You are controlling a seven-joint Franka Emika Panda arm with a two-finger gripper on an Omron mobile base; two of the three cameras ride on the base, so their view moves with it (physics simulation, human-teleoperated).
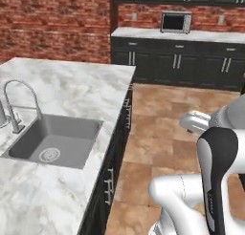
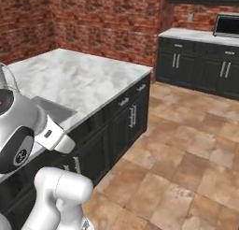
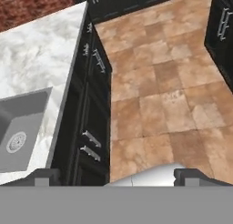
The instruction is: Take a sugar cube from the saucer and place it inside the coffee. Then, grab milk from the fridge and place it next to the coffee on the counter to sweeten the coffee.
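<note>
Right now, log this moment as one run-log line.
stage: in transit, no task item in sight | gripper: jaws open, empty, over tile floor | beside: marble counter with sink | far: microwave

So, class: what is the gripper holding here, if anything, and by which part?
Nothing is held. In the hand view the gripper hangs over the floor beside the counter, its fingers wide apart with nothing between them.

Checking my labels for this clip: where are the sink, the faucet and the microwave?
sink (image 1: 72, 129), left base view, on its far inner wall.
faucet (image 1: 28, 88), left base view, on the arched neck.
microwave (image 1: 173, 22), left base view, on its dark door.
</note>
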